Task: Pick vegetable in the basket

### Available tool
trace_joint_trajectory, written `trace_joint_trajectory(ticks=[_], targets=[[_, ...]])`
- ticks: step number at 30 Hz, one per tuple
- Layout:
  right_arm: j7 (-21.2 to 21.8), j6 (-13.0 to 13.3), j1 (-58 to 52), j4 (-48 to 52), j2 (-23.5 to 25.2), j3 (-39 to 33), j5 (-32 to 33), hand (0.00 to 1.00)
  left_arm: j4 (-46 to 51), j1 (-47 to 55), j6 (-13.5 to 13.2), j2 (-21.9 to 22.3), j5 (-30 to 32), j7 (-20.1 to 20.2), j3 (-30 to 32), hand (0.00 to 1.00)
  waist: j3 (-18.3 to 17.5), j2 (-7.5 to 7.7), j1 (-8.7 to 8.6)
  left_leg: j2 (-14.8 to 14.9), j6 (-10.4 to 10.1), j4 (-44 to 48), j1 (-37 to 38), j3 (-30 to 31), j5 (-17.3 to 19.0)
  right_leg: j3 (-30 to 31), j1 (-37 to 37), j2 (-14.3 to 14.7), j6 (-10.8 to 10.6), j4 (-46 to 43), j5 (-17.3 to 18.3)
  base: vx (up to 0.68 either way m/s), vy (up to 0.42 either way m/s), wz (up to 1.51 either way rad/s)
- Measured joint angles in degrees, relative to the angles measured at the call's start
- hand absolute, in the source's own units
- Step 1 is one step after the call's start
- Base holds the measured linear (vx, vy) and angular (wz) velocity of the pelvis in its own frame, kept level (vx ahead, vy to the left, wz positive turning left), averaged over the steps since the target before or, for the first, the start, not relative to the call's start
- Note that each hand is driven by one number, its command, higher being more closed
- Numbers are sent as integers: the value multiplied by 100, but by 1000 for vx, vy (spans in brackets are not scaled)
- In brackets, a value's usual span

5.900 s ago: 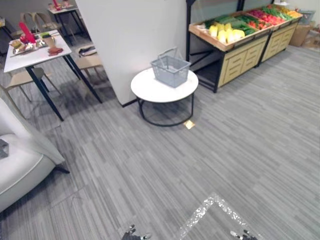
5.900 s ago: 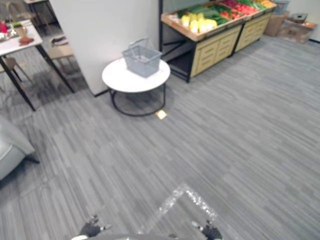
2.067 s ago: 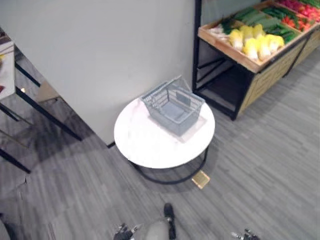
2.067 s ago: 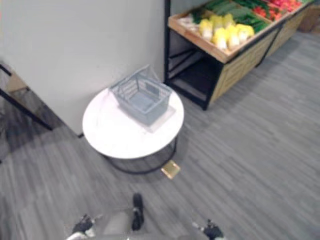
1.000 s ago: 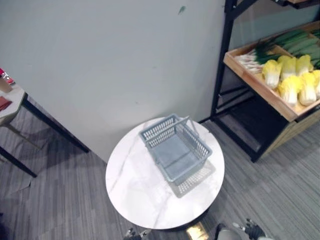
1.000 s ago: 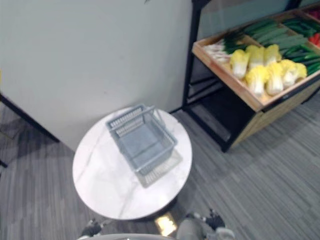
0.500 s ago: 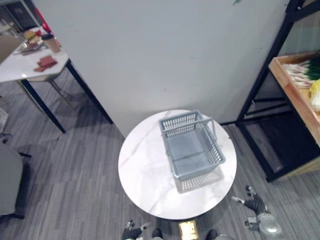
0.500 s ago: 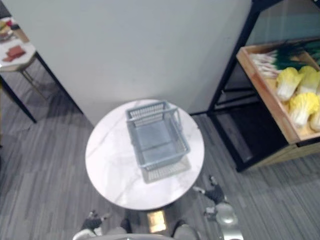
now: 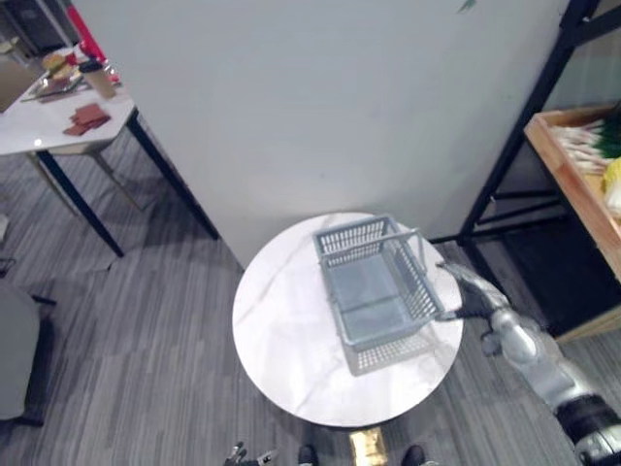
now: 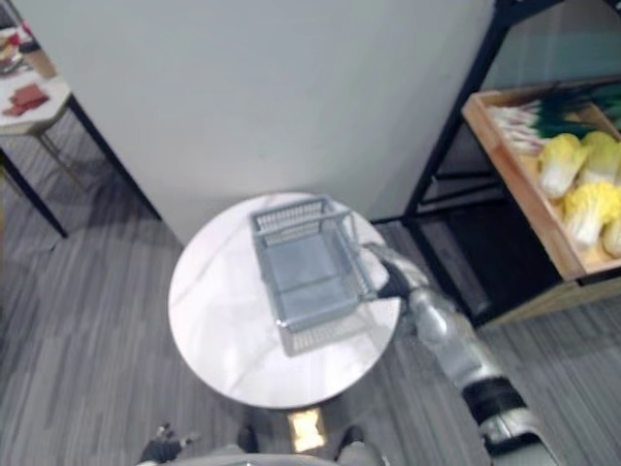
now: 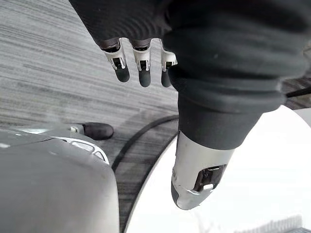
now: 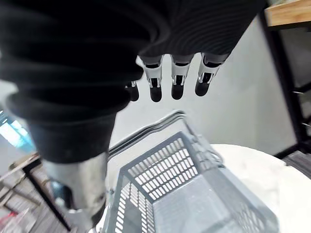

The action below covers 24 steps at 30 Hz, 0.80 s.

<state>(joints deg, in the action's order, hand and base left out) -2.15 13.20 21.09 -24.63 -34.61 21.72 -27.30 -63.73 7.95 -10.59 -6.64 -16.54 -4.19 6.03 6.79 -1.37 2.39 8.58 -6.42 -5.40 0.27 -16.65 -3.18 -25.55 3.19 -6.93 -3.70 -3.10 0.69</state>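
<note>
Right hand (image 10: 392, 276) is hovering just beside the grey basket (image 10: 309, 274)'s right rim, fingers straight and relaxed, gripping nothing. Basket is sitting empty on the round white table (image 10: 218, 320). Left hand (image 11: 143, 65) is hanging slack, holding nothing. Yellow cabbages (image 10: 578, 194) are lying in the wooden shelf tray (image 10: 522, 208), close together.

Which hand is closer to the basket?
The right hand, open at the right rim of the grey basket on the round table; the left hand hangs by the table's near edge.

Our right hand (image 10: 393, 280) has silver fingers (image 12: 178, 77) with dark tips and a dark ribbed cover; our left hand (image 11: 141, 60) matches. Our right arm (image 10: 448, 342) is silver-grey, dark-banded.
</note>
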Motion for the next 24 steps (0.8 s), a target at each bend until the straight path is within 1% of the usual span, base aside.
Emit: trace_joint_trajectory(ticks=[1,3,4,5,6,7,8,10,13,15,17,19,22,24], targets=[[3,-1,231,-131,0,182,-26,0,1,-10,0,0,-12,0,-6,0,13,22,17,6,2,0,-52,22,-20,-22,30,9,15,12,-20,-16,-22,18],[13,-8,964,-619,2,714,-208,0,6,-111,2,0,-25,-7,-16,0,113,94,252,13,30,1,-180,153,-87,-96,62,37,63,87,-87,-35,-23,21],[12,-11,1163,-749,8,843,-217,0,27,-131,0,-1,-30,-16,-14,0,147,121,290,13,32,1,-217,186,-106,-116,69,41,61,113,-106,-42,-13,28],[9,-16,1609,-998,29,1087,-299,0,85,-174,-5,-2,-66,-41,-15,0,263,150,333,9,41,1,-281,266,-142,-176,76,44,68,138,-130,-63,2,33],[6,-39,1994,-1172,39,1249,-424,0,132,-218,-9,-5,-95,-62,-15,0,343,177,412,2,48,1,-392,351,-187,-241,131,43,78,165,-160,-71,10,28],[7,-47,2180,-1270,56,1308,-429,0,166,-225,-9,-8,-115,-71,-15,0,374,205,455,2,57,1,-452,356,-203,-242,179,46,84,180,-180,-88,18,23],[2,-67,2561,-1422,85,1387,-437,0,219,-258,-10,-9,-126,-111,-13,0,470,219,582,1,74,1,-566,418,-236,-252,251,52,94,213,-218,-79,23,16],[1,-99,2895,-1522,91,1490,-497,0,222,-331,-11,-17,-127,-177,-13,0,567,211,625,-13,90,1,-670,528,-284,-272,293,46,92,212,-224,-54,20,27],[-36,-162,3332,-1753,142,1495,-646,0,257,-448,-21,-35,-128,-234,-14,0,683,210,749,-15,95,1,-825,681,-347,-330,359,47,92,204,-224,-25,12,23],[-136,-233,3476,-1838,141,1479,-647,0,346,-460,-54,-33,-129,-259,-14,0,740,209,738,-25,100,1,-914,815,-378,-372,366,45,89,204,-221,-14,9,30],[-230,-322,3569,-1913,132,1458,-648,0,342,-547,-56,-30,-128,-299,-15,0,822,207,764,-31,103,1,-948,892,-396,-370,365,44,88,202,-218,-7,14,24],[-265,-332,3629,-1915,130,1447,-648,0,354,-623,-61,-31,-127,-340,-15,0,889,215,772,-37,105,1,-1012,952,-416,-370,398,41,87,200,-216,-9,4,13],[-265,-328,3732,-2055,132,1406,-649,0,360,-673,-61,-25,-121,-348,-16,0,910,219,853,-47,115,1,-1112,964,-445,-373,514,24,87,164,-216,0,0,0],[-269,-348,3846,-2321,131,1216,-651,0,441,-685,-62,-27,-118,-355,-18,0,1015,214,883,-64,130,1,-1122,999,-466,-386,529,-5,83,97,-202,-10,1,6]])
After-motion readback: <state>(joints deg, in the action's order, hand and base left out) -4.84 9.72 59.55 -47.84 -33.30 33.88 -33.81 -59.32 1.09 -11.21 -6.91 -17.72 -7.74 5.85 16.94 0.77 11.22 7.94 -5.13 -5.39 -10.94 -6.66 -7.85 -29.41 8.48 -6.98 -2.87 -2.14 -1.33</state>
